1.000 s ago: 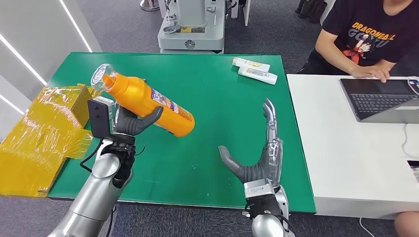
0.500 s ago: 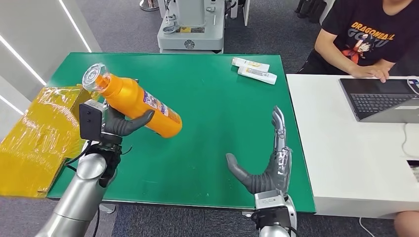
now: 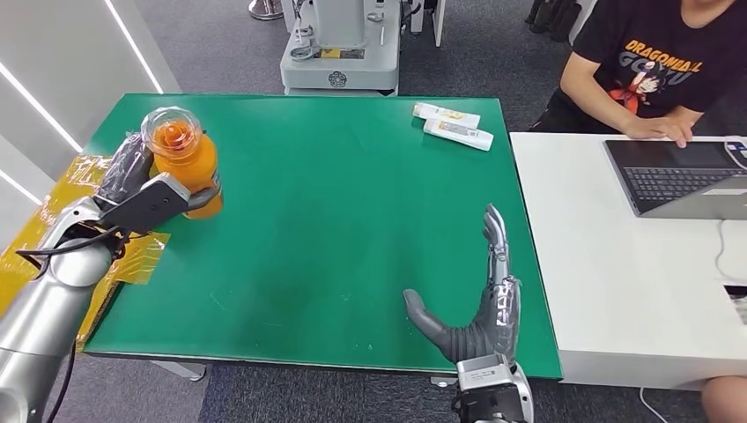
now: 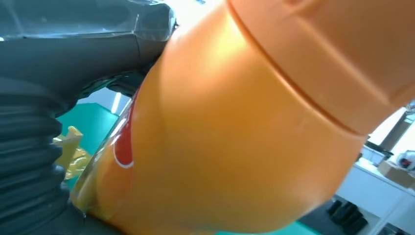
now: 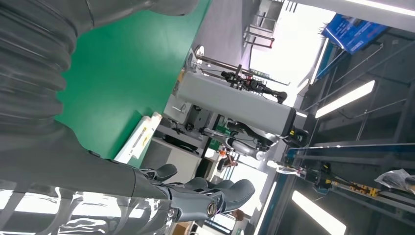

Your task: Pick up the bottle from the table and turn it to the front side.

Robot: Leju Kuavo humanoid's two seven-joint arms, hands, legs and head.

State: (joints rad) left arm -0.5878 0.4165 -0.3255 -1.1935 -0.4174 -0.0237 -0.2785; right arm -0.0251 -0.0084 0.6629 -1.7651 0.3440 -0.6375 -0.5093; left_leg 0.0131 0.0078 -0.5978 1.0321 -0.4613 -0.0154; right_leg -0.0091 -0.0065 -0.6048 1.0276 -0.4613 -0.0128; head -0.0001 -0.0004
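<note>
Presently the orange plastic bottle with clear cap (image 3: 181, 154) is gripped upright by the left robot hand (image 3: 145, 196) above the green tabletop (image 3: 352, 220), pickup done, front-facing unconfirmed; the right robot hand (image 3: 476, 308) is spread, empty.

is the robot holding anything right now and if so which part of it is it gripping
Yes. The left hand grips the orange plastic bottle around its body, below the clear cap. The right hand is open and holds nothing.

The middle of the green table (image 3: 352, 229) lies bare. Obstacles: two white tubes (image 3: 454, 125) at 1 o'clock, a yellow box (image 3: 62, 256) at 9 o'clock, and a white desk (image 3: 617, 264) at 3 o'clock.
</note>
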